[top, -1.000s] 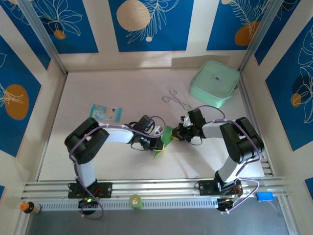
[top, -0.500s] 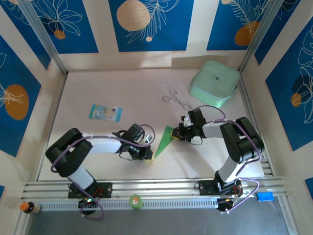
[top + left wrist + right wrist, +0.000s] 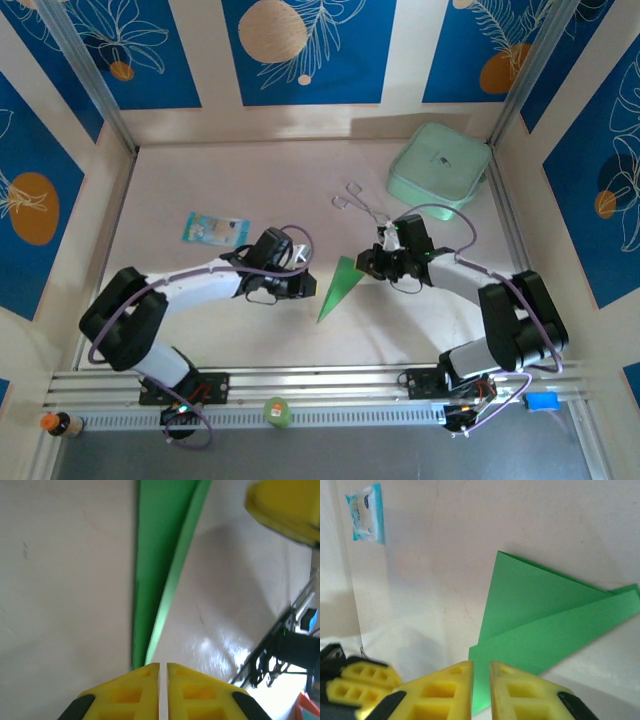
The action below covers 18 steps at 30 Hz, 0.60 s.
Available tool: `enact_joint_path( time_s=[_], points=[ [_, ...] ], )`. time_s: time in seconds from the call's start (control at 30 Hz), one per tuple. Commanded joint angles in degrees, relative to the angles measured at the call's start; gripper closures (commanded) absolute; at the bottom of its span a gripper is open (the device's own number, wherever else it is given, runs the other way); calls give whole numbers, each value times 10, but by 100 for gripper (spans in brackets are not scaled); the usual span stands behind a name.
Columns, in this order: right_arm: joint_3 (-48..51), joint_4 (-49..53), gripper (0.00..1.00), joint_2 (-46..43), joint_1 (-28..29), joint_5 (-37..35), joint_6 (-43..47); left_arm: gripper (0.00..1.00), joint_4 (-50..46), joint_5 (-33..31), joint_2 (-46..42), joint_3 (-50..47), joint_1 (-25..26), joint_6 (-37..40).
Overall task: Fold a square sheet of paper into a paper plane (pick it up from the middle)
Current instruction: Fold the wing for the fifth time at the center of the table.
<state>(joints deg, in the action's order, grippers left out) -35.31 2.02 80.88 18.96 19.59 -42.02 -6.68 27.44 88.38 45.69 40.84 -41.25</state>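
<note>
A bright-green sheet of paper [image 3: 338,288], folded into a narrow pointed triangle with one flap lapped over another, is seen lying flat on the pale, smooth table [image 3: 180,180] between the two hands. Its sharp tip is pointed toward the near edge. It is thin and matt, with crisp creases. The left hand [image 3: 308,287] is placed just to the left of the paper. In its wrist view, the yellow ribbed fingers [image 3: 163,666] are all but closed with only a hairline slit between them, and nothing is held. The right hand [image 3: 362,262] is set at the paper's far right corner. Its fingers [image 3: 481,664] are slightly parted and nothing is gripped; contact with the paper cannot be told. Farther left, a small light-blue printed packet [image 3: 215,230] is laid flat. Beyond the hands, thin metal tongs [image 3: 362,206] are seen, and at the far right a pale mint-green rounded square box [image 3: 440,170].
</note>
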Motion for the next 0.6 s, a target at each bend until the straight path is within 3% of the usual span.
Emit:
enact_joint_path(
  time_s=[0.0, 0.57],
  points=[
    [30, 32, 82, -23, -6, -4, -6, 85, 4, 17, 36, 27, -12, 12],
    [56, 27, 74, -35, -3, 2, -38, 79, 32, 40, 109, 60, -29, -3]
  ],
)
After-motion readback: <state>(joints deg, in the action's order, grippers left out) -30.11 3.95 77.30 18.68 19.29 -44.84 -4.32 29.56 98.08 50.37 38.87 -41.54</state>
